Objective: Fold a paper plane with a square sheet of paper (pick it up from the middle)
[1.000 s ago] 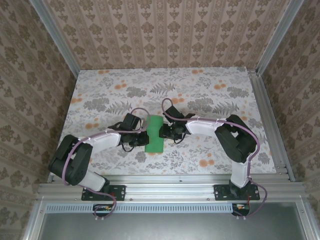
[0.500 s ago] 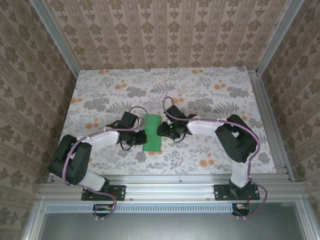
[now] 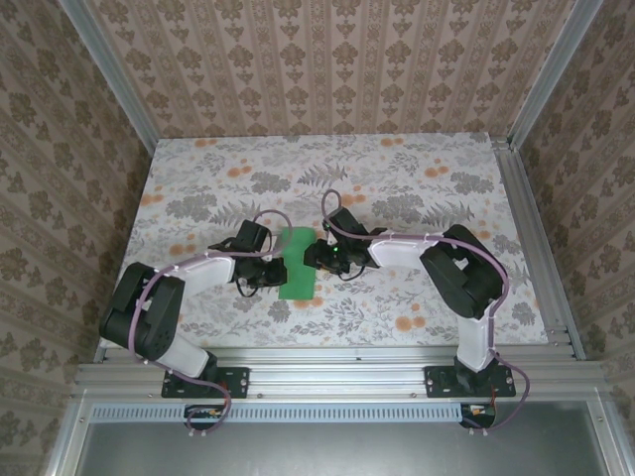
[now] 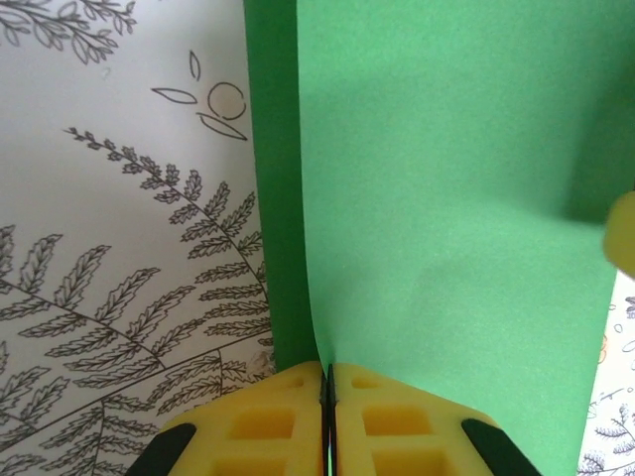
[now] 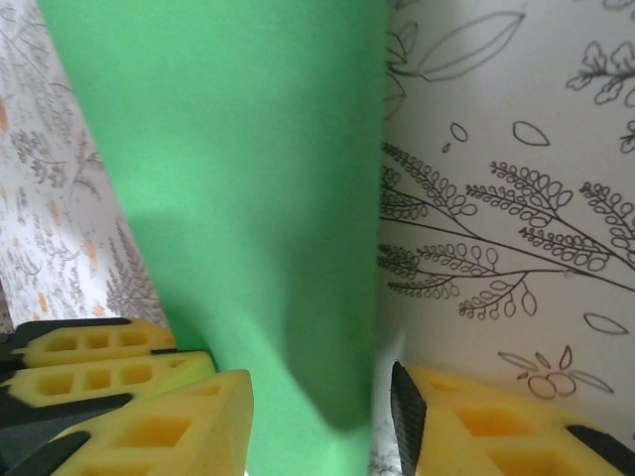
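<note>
one green square sheet of paper (image 3: 298, 266), part folded, lies mid-table (image 3: 427, 188) between two grippers. the left gripper (image 4: 327, 375) pinches one edge, pads pressed together on it; the right gripper (image 5: 319, 402) straddles the opposite edge, jaws apart (not clamping). since a second ago, sheet and both grippers have slid slightly left.

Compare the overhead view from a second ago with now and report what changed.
The right pincer moved leftward. The square sheet of paper slid slightly left with it, and the left pincer drew back the same way. The sheet remains a narrow strip on the table between the two arms, and both arm bases are unmoved.
</note>
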You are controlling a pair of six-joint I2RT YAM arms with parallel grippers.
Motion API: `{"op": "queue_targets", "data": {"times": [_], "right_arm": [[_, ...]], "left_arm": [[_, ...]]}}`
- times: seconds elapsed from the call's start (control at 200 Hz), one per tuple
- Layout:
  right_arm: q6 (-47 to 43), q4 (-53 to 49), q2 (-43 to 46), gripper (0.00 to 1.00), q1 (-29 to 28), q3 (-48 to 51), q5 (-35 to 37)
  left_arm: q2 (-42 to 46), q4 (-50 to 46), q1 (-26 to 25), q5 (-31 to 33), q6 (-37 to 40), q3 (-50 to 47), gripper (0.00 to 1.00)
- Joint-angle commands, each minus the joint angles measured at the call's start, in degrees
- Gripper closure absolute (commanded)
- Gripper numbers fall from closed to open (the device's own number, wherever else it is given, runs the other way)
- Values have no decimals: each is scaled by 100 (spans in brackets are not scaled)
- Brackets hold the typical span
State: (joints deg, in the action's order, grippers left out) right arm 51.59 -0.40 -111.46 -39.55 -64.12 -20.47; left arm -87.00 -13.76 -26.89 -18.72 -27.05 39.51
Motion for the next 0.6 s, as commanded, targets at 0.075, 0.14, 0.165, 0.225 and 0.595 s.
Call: {"op": "queue_targets", "data": {"times": [0.075, 0.14, 0.165, 0.225, 0.595], "right_arm": [[132, 103, -208, 54, -57, -55, -302], [196, 308, -259, 55, -79, -50, -435], [236, 434, -276, 55, -86, -48, -492], [329, 717, -313, 56, -92, -21, -625], [-6, 232, 37, 65, -132, -8, -602]], "left_arm": [[-114, -85, 37, -87, 180, 22, 90], [-129, -66, 35, -121, 167, 18, 90], [-125, -53, 35, -138, 155, 13, 90], [-132, -31, 35, -174, 125, 19, 90], [31, 162, -55, -576, -227, -12, 90]]}}
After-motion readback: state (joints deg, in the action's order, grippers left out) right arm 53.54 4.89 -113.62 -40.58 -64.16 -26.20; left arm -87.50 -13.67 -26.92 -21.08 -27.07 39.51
